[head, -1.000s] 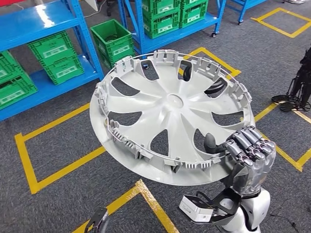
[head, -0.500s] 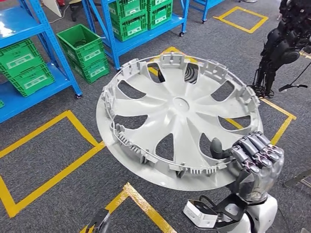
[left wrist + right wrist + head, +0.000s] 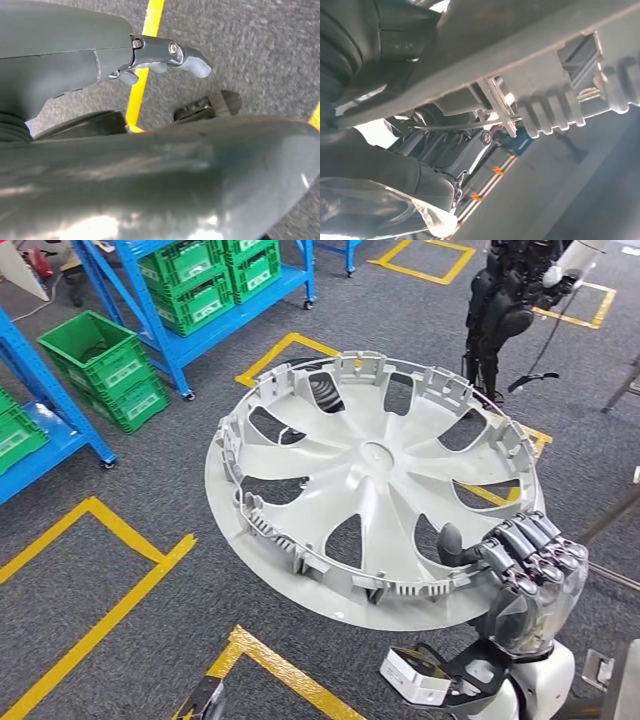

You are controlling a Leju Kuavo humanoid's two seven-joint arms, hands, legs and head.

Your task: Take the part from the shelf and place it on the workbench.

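One wheel cover (image 3: 373, 485) in right robot hand (image 3: 528, 575).

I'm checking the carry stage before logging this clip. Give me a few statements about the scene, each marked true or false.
1. The right hand grips the hubcap at its rim. True.
2. The hubcap rests on a workbench. False: it is held in the air over the grey floor.
3. Green crates sit by blue shelving. True.
4. The left hand also holds the hubcap. False: it holds nothing, fingers over the floor.
5. The floor lines are red. False: yellow.
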